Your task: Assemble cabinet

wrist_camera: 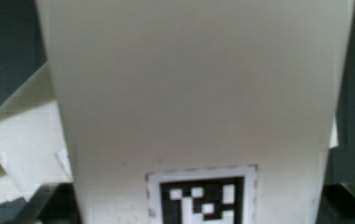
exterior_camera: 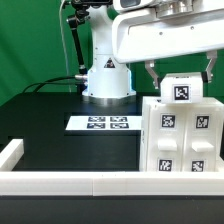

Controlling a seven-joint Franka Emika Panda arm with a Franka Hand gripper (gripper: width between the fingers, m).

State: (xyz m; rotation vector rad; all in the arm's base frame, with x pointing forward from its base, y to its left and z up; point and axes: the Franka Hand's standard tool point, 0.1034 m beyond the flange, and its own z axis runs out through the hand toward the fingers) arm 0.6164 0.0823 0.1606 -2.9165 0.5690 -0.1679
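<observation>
The cabinet is a white tagged box standing at the exterior view's right, just behind the front rail. A white tagged block sits on its top. My gripper comes down from above with one finger on each side of that block, and the jaws look closed on its sides. In the wrist view the block's white face fills nearly the whole picture, with its tag at the near edge. My fingers are hardly visible there.
The marker board lies flat on the black table in front of the robot base. A low white border rail runs along the front and turns back at the exterior view's left.
</observation>
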